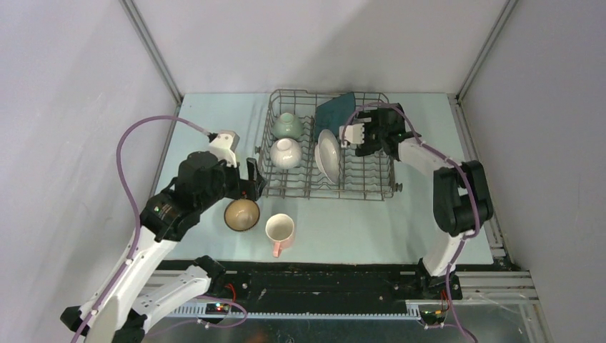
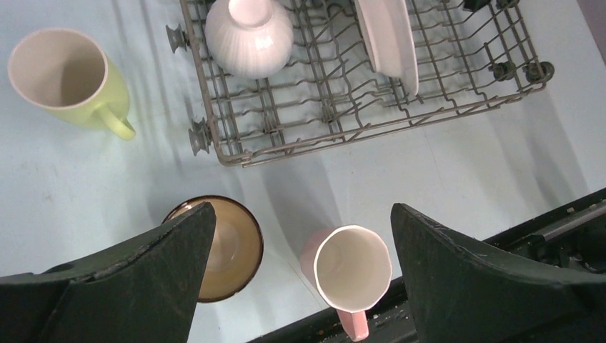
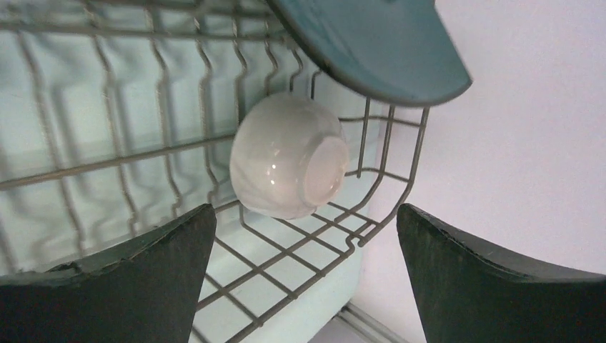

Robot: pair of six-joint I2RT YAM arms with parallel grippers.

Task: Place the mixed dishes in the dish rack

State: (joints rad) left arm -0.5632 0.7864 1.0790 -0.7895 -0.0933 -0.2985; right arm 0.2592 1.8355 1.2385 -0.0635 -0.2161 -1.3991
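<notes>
Pale tabletop: we hold our left gripper (image 2: 303,206) spread over the brown bowl (image 2: 229,250), right gripper (image 3: 306,207) spread over the rack (image 1: 357,175); the yellow mug (image 2: 68,78) shows only at the left wrist.

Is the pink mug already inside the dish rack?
No, the pink mug stands on the table outside the dish rack, next to the brown bowl.

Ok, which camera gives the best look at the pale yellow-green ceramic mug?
Left wrist view: the pale yellow-green ceramic mug stands upright beside the grey wire dish rack, whole, handle included. The top external and right wrist views don't show it.
</notes>
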